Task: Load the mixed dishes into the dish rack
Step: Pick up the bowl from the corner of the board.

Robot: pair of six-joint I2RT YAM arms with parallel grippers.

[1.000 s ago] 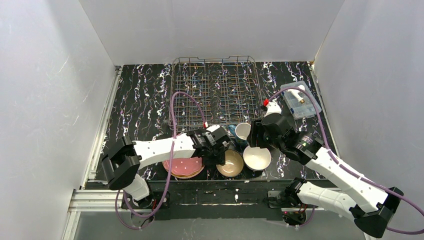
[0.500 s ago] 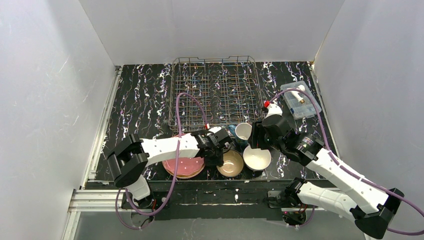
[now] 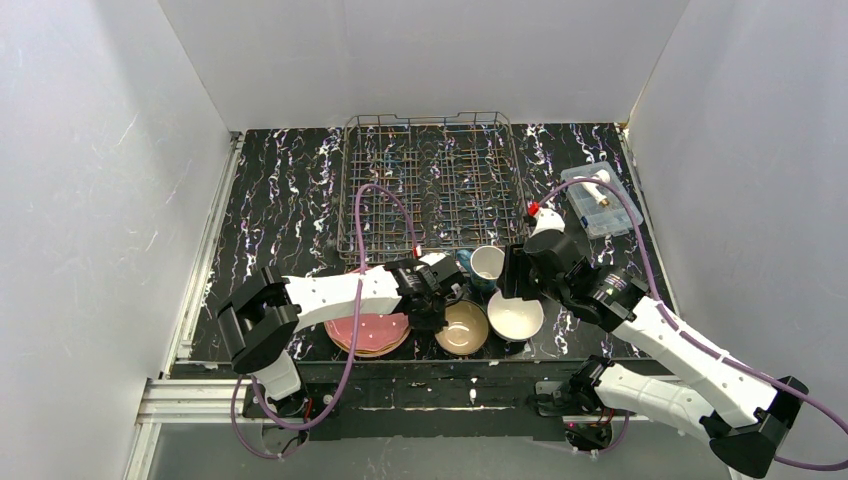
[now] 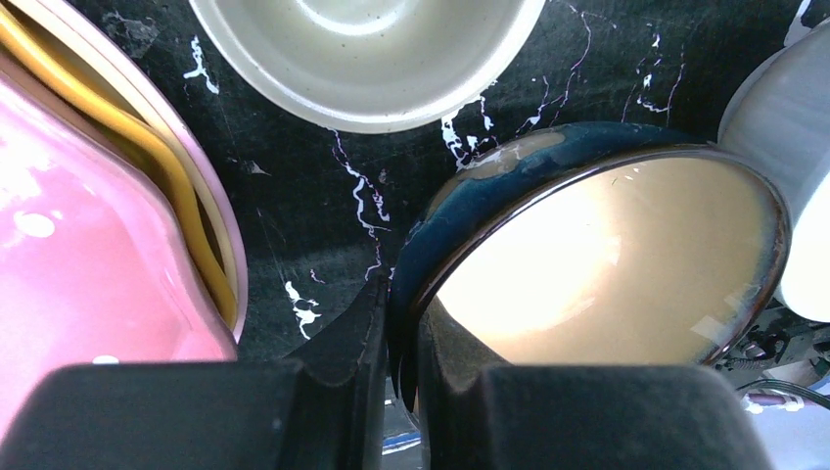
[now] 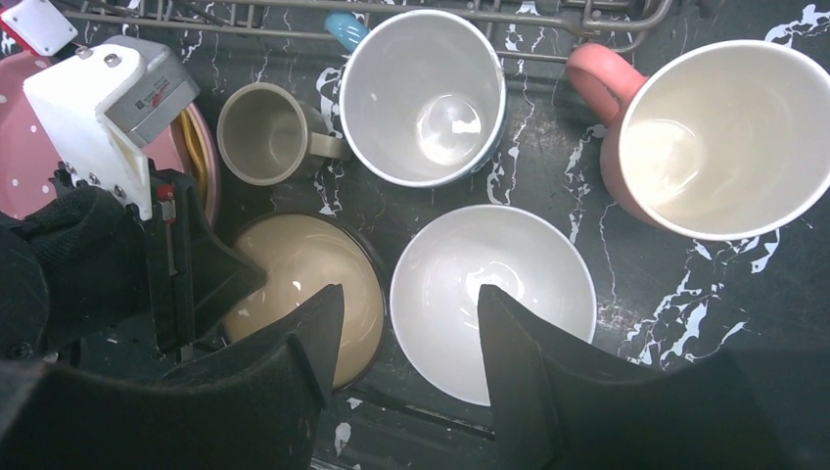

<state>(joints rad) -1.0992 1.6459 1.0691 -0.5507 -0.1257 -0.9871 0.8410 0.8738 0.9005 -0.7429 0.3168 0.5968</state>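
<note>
Bowl pickup: left pincer (image 4: pixel 399 323) clamps rim of teal bowl (image 4: pixel 597 264), seemingly firmly; right pincer (image 5: pixel 406 299) spread above white bowl (image 5: pixel 519 274). Next: lift clear, carry to dish rack (image 3: pixel 430 180) beyond.

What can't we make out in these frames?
- Plate stack: top view, the left arm covers its far side, so the plate count is unclear.
- Grey-olive mug: top view, hidden by the left claw.
- Pink mug: top view, hidden under the right arm.
- Clear box: contents too small, top view.
- Teal bowl: left wrist view, the claw's own fingers hide the grip depth.
</note>
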